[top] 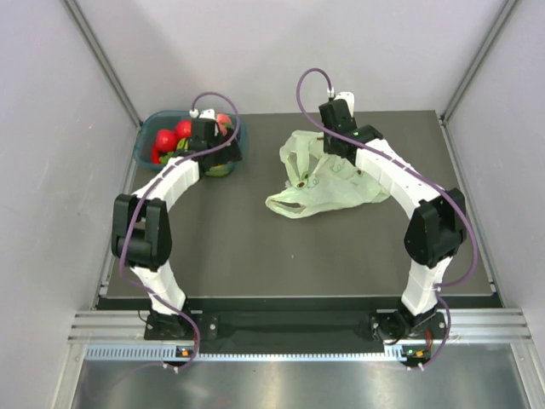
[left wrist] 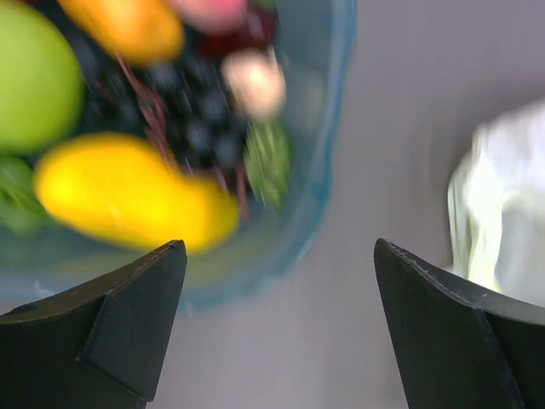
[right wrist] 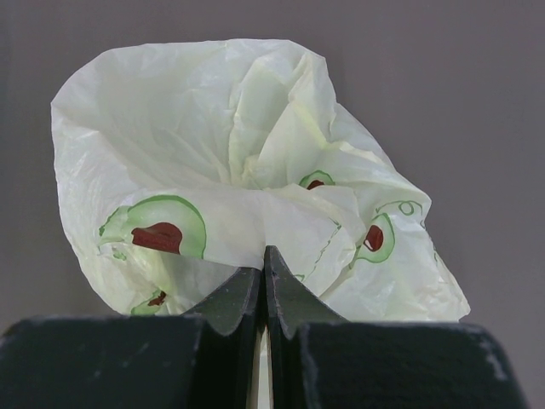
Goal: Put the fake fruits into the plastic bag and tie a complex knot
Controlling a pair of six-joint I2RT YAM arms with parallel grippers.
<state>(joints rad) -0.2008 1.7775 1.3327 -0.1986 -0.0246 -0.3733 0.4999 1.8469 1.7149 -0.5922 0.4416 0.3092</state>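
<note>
The fruits [top: 166, 141] all sit in the teal tub [top: 146, 129] at the back left of the table [top: 255, 256]. None is in the bag [top: 328, 189], which lies crumpled near the middle, well apart from the tub. The left end effector [left wrist: 281, 256] hangs over the tub with its jaws spread wide and nothing between them. The right end effector [right wrist: 262, 266] is closed tight at the bag's far edge, and a fold of film looks pinched in its tips.

My worry is that pinch: the film is thin and slick, and a small tug could pull it free and let the bag slump flat. The bag is collapsed on itself, so a fruit brought over might land on top of it and roll across the table. The mango [left wrist: 128, 192] and green apple [left wrist: 30, 77] are glossy and rounded and could squirt out of a squeeze. The grapes [left wrist: 187, 119] may drag a neighbour along by their stems.

The bag is pale green, translucent and heavily creased, printed with green rings around brown centres. I cannot tell where its mouth is.
</note>
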